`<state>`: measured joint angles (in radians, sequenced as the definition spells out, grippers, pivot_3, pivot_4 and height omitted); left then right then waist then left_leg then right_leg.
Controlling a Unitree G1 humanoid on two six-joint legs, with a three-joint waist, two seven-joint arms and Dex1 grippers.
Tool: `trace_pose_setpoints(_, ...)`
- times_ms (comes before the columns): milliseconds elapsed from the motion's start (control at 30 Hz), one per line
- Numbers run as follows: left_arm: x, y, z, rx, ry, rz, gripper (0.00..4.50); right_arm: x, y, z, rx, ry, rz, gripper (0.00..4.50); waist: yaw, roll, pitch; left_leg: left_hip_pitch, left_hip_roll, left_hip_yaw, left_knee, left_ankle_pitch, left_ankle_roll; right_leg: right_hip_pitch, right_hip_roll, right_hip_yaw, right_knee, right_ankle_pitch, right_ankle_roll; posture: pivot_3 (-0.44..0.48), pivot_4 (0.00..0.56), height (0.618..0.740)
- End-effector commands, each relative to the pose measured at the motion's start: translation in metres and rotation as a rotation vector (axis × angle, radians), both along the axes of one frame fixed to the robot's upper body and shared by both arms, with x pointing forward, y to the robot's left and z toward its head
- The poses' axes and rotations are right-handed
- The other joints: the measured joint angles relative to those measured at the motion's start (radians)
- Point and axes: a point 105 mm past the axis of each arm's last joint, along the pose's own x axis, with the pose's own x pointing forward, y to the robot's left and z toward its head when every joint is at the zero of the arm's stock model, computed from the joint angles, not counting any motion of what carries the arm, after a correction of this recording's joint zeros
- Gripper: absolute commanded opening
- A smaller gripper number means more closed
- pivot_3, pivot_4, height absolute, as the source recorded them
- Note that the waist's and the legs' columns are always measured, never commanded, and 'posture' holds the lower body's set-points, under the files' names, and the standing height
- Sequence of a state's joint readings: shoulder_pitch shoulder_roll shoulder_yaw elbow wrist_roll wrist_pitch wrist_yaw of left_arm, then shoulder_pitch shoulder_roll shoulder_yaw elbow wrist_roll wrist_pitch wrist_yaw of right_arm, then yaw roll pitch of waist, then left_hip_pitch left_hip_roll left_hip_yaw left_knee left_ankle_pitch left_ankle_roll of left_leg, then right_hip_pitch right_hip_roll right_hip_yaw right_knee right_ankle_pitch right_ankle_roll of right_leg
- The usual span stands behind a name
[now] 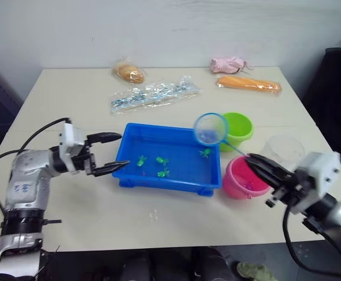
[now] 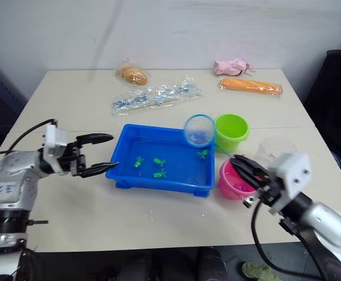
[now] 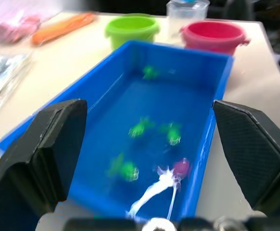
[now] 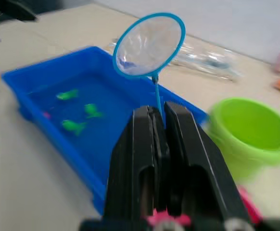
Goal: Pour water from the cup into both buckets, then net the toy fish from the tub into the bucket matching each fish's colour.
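Observation:
The blue tub (image 1: 164, 177) sits mid-table with several green toy fish (image 1: 162, 160) in shallow water. A pink fish (image 3: 181, 167) lies near the tub end closest to my left gripper. My left gripper (image 1: 122, 150) is open, its fingers level with the tub's left end. My right gripper (image 1: 251, 159) is shut on the net's thin handle. The net's hoop (image 1: 210, 129) is raised over the tub's far right corner. The green bucket (image 1: 236, 130) and pink bucket (image 1: 241, 178) stand right of the tub. The clear cup (image 1: 283, 149) stands behind my right gripper.
At the back of the table lie a bagged bun (image 1: 129, 72), a clear packet of small wrapped items (image 1: 153, 96), a pink soft toy (image 1: 229, 63) and a long orange loaf in wrap (image 1: 249, 85). The table's front edge runs just below both arms.

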<state>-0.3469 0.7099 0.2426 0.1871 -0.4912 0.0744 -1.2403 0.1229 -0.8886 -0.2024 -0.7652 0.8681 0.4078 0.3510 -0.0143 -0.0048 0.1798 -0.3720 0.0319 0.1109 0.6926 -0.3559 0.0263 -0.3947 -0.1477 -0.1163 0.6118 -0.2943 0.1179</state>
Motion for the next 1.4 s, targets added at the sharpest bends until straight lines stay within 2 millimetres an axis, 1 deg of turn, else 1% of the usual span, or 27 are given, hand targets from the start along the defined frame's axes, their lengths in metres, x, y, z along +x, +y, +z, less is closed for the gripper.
trace_pose_setpoints(33,-0.014,0.019,0.009,-0.004,-0.039,0.083,4.47,0.018,0.021,-0.004,0.006,0.086,0.063,0.00,0.001,-0.001,0.001,0.000,0.000,0.001,0.000,0.000,0.000,0.000,0.000,-0.001,0.000,0.000,0.000,0.000,0.150,0.740)
trace_pose_setpoints(100,-0.023,0.029,0.007,0.009,-0.042,0.124,4.47,0.025,0.036,-0.005,-0.005,0.112,0.113,0.00,0.000,-0.002,0.001,-0.001,-0.001,0.002,0.000,-0.001,0.001,0.000,0.000,-0.004,0.000,0.001,0.002,0.000,0.150,0.740)
trace_pose_setpoints(200,-0.033,0.033,0.011,0.003,-0.057,0.176,4.47,0.033,0.045,-0.011,-0.083,0.148,0.150,0.00,0.010,-0.002,0.001,-0.002,-0.001,0.002,0.000,-0.001,0.002,0.000,-0.001,-0.006,0.000,0.001,0.002,0.000,0.150,0.740)
trace_pose_setpoints(267,-0.038,0.033,0.011,-0.015,-0.048,0.193,4.47,0.033,0.050,-0.016,-0.148,0.147,0.175,0.00,0.017,-0.002,0.001,-0.003,-0.001,0.001,0.000,-0.002,0.003,-0.001,-0.002,-0.007,-0.001,0.001,0.002,0.000,0.150,0.740)
trace_pose_setpoints(333,-0.044,0.031,0.005,-0.001,-0.029,0.190,4.47,0.034,0.058,-0.021,-0.160,0.162,0.200,0.00,0.017,-0.002,0.001,-0.004,-0.002,0.000,0.000,-0.002,0.003,-0.001,-0.002,-0.008,-0.001,0.001,0.002,0.000,0.150,0.740)
trace_pose_setpoints(367,-0.046,0.029,0.004,0.001,-0.026,0.188,4.47,0.032,0.063,-0.020,-0.143,0.162,0.234,0.00,0.015,-0.002,0.001,-0.004,-0.002,0.000,0.000,-0.002,0.003,0.000,-0.002,-0.009,-0.001,0.001,0.002,0.000,0.150,0.740)
trace_pose_setpoints(433,-0.046,0.025,0.004,0.004,-0.029,0.182,4.47,0.031,0.068,-0.032,-0.233,0.157,0.283,0.00,0.012,-0.002,0.001,-0.004,-0.002,0.001,0.000,-0.003,0.002,0.000,-0.002,-0.012,-0.001,0.001,0.002,0.000,0.150,0.740)
trace_pose_setpoints(500,-0.046,0.021,0.004,0.003,-0.029,0.176,4.47,0.034,0.068,-0.040,-0.271,0.163,0.292,0.00,0.012,-0.002,0.001,-0.004,-0.002,0.002,0.000,-0.002,0.002,0.000,-0.001,-0.012,-0.001,0.001,0.002,0.000,0.150,0.740)
trace_pose_setpoints(600,-0.047,0.018,0.003,0.005,-0.028,0.169,4.47,0.037,0.066,-0.043,-0.311,0.162,0.301,0.00,0.011,-0.002,0.001,-0.004,-0.001,0.003,0.000,-0.002,0.002,0.000,-0.001,-0.011,-0.001,0.001,0.003,0.000,0.150,0.740)
trace_pose_setpoints(800,-0.052,0.012,0.002,0.008,-0.027,0.154,4.47,0.043,0.053,-0.048,-0.393,0.160,0.267,0.00,0.010,-0.002,0.001,-0.004,-0.001,0.003,0.000,-0.002,0.002,-0.001,-0.001,-0.012,-0.001,0.001,0.003,0.000,0.150,0.740)
trace_pose_setpoints(933,-0.052,0.009,-0.002,0.027,-0.027,0.150,4.47,0.053,0.048,-0.046,-0.423,0.146,0.243,0.00,0.010,-0.002,0.001,-0.004,-0.001,0.003,0.000,-0.002,0.002,-0.001,-0.001,-0.012,-0.001,0.001,0.003,0.000,0.150,0.740)
trace_pose_setpoints(1067,-0.050,0.006,-0.001,0.027,-0.026,0.139,4.47,0.057,0.056,-0.050,-0.476,0.136,0.288,0.00,0.009,-0.002,0.001,-0.004,-0.001,0.003,0.000,-0.002,0.002,-0.001,0.000,-0.011,-0.001,0.001,0.003,0.000,0.150,0.740)
trace_pose_setpoints(1200,-0.049,0.011,-0.002,0.045,-0.025,0.145,4.47,0.061,0.063,-0.053,-0.518,0.152,0.309,0.00,0.009,-0.002,0.001,-0.004,-0.001,0.004,0.000,-0.002,0.001,-0.002,0.000,-0.012,-0.001,0.001,0.002,0.000,0.150,0.740)
trace_pose_setpoints(1333,-0.047,0.010,-0.003,0.058,-0.021,0.138,4.47,0.065,0.071,-0.055,-0.566,0.163,0.339,0.00,0.007,-0.002,0.001,-0.004,-0.001,0.005,0.000,-0.002,0.001,-0.002,0.000,-0.012,0.000,0.001,0.003,0.000,0.150,0.740)
trace_pose_setpoints(1400,-0.046,0.010,-0.002,0.060,-0.021,0.134,4.47,0.062,0.083,-0.055,-0.572,0.173,0.393,0.00,0.007,-0.002,0.001,-0.004,-0.001,0.005,0.000,-0.002,0.001,-0.002,0.000,-0.012,0.000,0.001,0.003,0.000,0.150,0.740)
